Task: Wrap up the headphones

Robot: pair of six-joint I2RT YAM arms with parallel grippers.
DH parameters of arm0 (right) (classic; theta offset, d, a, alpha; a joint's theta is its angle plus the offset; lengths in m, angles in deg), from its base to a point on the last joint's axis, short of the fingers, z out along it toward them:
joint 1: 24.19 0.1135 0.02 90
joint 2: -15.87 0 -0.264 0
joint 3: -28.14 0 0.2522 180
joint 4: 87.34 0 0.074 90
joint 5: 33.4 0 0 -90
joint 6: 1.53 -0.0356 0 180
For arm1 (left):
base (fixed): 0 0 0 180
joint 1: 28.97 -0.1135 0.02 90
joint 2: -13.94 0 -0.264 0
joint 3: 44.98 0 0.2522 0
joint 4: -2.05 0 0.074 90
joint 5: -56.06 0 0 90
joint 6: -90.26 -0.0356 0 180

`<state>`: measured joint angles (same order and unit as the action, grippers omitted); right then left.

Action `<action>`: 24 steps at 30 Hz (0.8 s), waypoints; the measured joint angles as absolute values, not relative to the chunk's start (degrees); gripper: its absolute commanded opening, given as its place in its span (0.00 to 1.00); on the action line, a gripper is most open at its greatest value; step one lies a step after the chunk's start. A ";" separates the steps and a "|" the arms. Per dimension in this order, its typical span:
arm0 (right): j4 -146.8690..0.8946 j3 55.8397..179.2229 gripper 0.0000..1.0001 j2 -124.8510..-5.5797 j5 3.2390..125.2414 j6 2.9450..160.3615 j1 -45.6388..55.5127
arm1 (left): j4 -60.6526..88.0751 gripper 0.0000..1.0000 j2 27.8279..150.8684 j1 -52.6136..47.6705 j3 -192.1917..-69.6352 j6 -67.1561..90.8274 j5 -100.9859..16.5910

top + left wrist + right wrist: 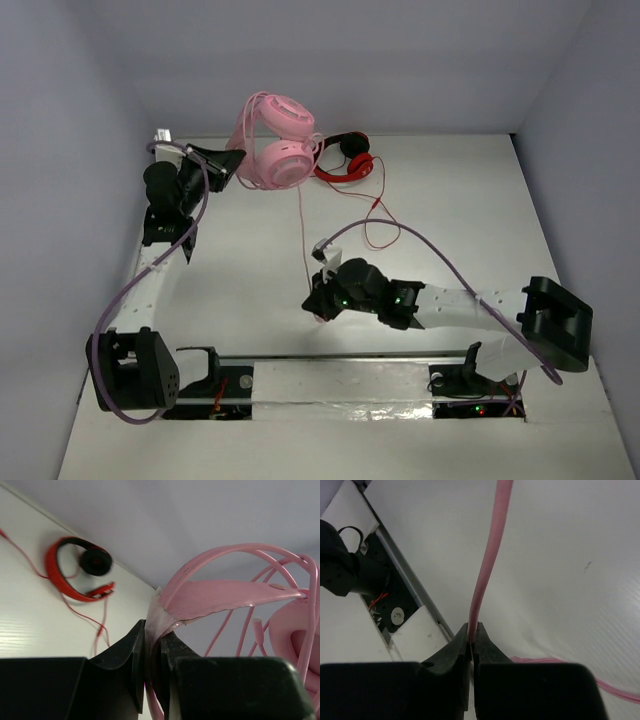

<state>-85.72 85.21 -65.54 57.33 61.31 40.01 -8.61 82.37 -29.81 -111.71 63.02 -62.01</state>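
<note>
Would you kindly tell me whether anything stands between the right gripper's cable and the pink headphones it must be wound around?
Nothing visible does. The right gripper pinches the pink cable, which runs clear to the headphones held by the left gripper. The red headphones lie right of them, their cable beside the route, not across it.

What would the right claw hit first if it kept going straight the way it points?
Probably the bare white table. The right claw, shut on the pink cable, seems angled down at it, though depth is unclear.
</note>
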 measured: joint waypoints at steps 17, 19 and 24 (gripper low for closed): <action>-56.50 111.24 0.00 -64.84 47.63 65.16 51.05 | 10.41 0.00 76.00 -20.35 -109.92 44.24 -27.41; -53.46 115.24 0.00 -65.72 48.59 66.29 51.51 | 13.42 0.00 76.00 -17.07 -111.28 40.64 -23.00; -47.06 121.71 0.00 -69.06 50.91 68.76 51.64 | 18.69 0.00 76.42 -10.12 -113.03 34.25 -16.66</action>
<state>-47.06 121.71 -69.06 50.91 68.76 51.64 18.69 76.42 -10.12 -113.03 34.25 -16.66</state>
